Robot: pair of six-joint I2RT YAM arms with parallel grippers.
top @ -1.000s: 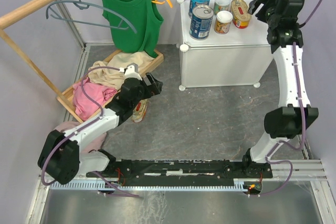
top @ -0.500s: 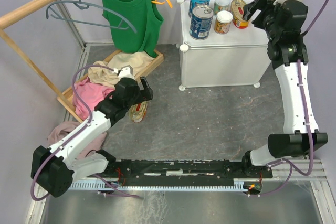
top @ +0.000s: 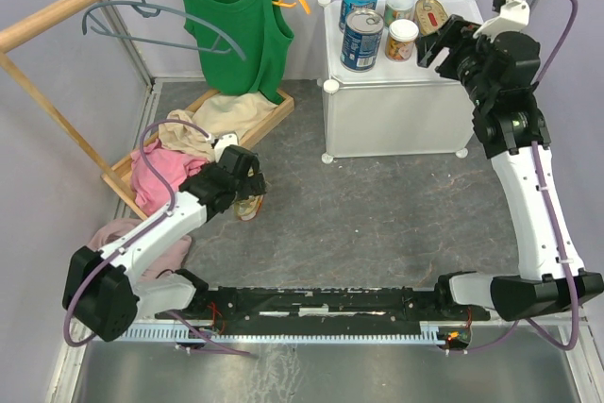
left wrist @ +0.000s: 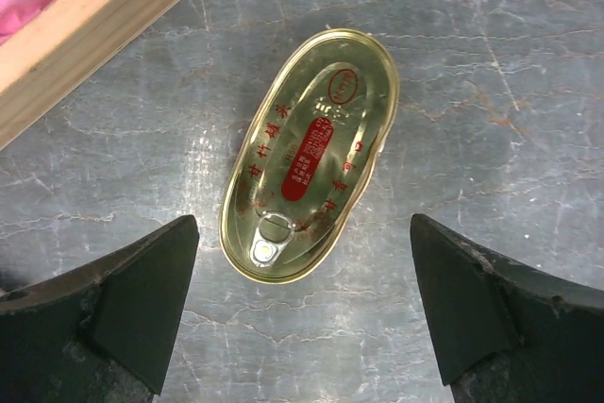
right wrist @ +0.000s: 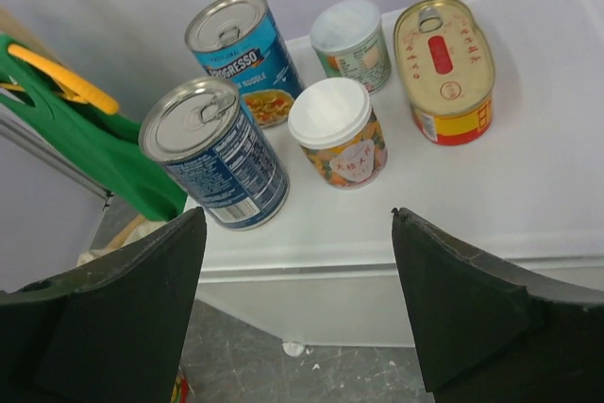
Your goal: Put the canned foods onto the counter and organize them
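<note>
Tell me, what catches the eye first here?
A bright green tank top hangs on the rail at the back left. Five cans stand clustered on the white cabinet, while one oval gold tin lies alone on the grey floor, below the open fingers of the left gripper.

- floor oval tin (top: 247, 209) is mostly buried under the left gripper (top: 247, 186) from above, only a sliver shows
- second oval tin (top: 429, 14) is partly covered by the right gripper (top: 436, 42) in that same view
- wooden tray (left wrist: 85, 35) gets chopped off by the left wrist frame corner (just one rail visible)
- red print on the floor oval tin's lid is too small to read
</note>
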